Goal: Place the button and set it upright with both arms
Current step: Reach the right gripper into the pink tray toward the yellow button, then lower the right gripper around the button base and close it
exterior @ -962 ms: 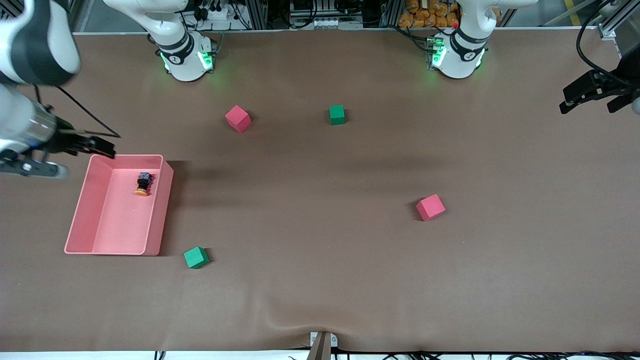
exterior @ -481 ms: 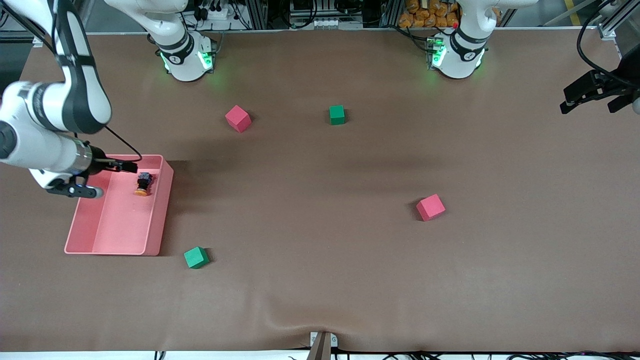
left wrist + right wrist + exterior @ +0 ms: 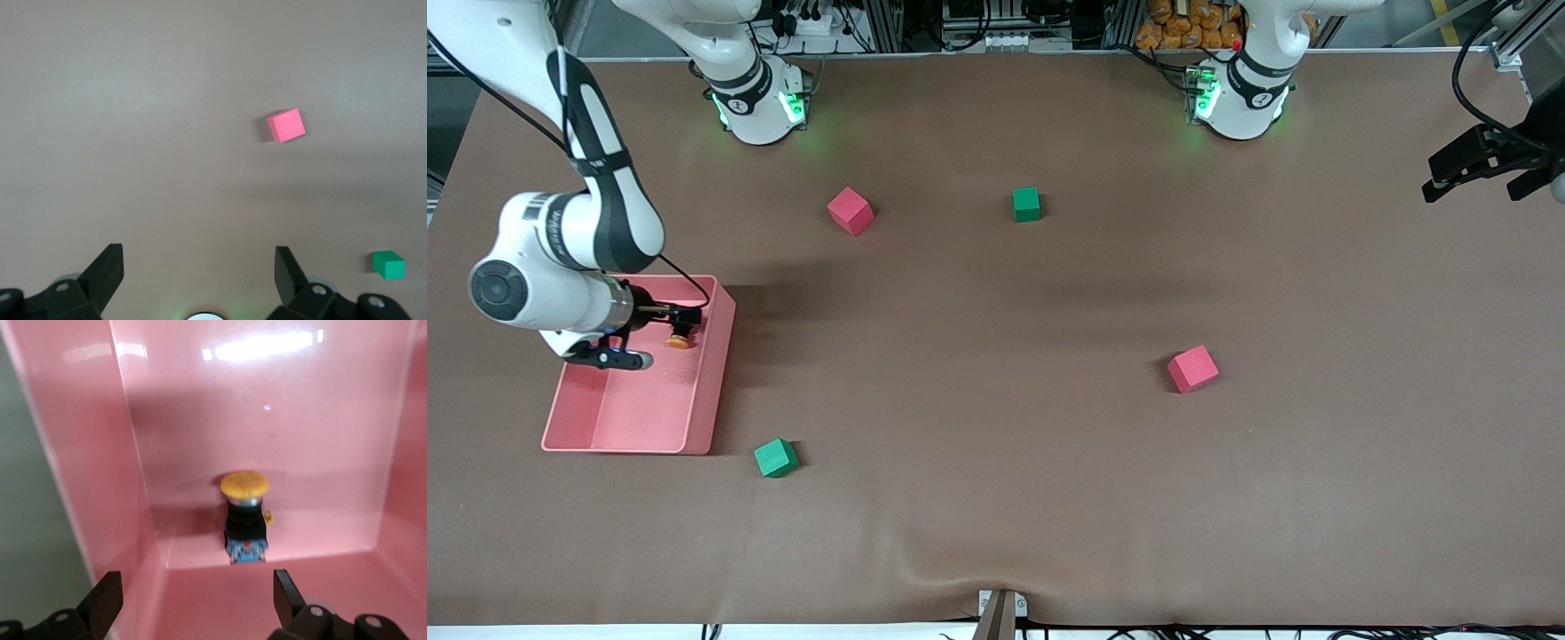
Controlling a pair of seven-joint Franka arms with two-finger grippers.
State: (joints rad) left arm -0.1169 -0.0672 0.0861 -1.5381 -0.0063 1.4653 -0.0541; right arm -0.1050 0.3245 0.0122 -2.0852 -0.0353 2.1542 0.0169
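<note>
My right gripper (image 3: 690, 314) hangs over the pink bin (image 3: 710, 391), fingers (image 3: 107, 597) spread; the button (image 3: 245, 513) lies on its side inside, untouched; my left gripper (image 3: 1449, 173) waits over the bench (image 3: 996, 498) edge, fingers (image 3: 110, 267) spread

A brown table (image 3: 996, 498) carries a pink tray (image 3: 640, 418) at the right arm's end, open-topped, with tall walls. Taking the tray as landmark: a green cube (image 3: 775, 458) sits just beside the tray's corner nearest the front camera, apart from its wall. A pink cube (image 3: 850, 211) lies farther from the front camera than the tray, toward the left arm's end. A second green cube (image 3: 1026, 204) lies farther along the same way, well apart from the tray. A second pink cube (image 3: 1192, 368) lies farthest from the tray, toward the left arm's end.
</note>
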